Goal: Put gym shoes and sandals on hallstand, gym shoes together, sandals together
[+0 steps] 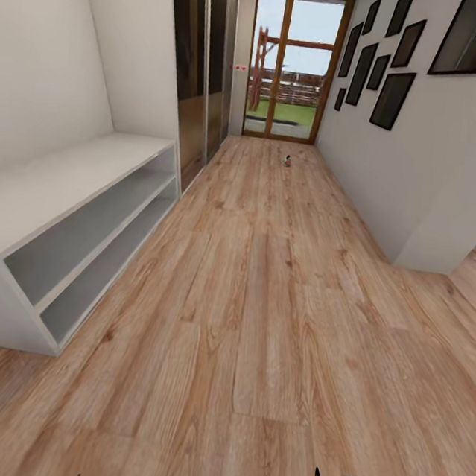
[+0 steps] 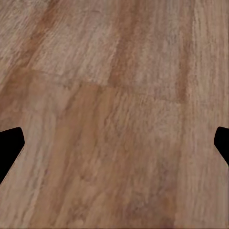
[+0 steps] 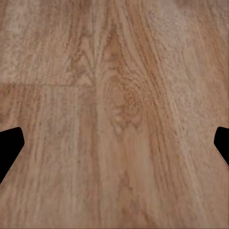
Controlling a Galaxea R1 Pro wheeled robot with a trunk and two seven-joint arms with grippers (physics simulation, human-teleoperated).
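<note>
Both hands (image 2: 114, 143) (image 3: 114, 143) gape wide over bare corridor floor (image 1: 270, 332); hallstand (image 1: 71, 193) stands left.

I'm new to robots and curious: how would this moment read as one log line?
phase: in corridor, nothing held | left gripper: open over floor | right gripper: open | hallstand: shelves bare | small shoe-like object: far, near door

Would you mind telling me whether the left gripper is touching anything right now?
Apart. In the left wrist view the left gripper has both fingertips spread wide, with bare corridor floor between them and nothing held.
</note>
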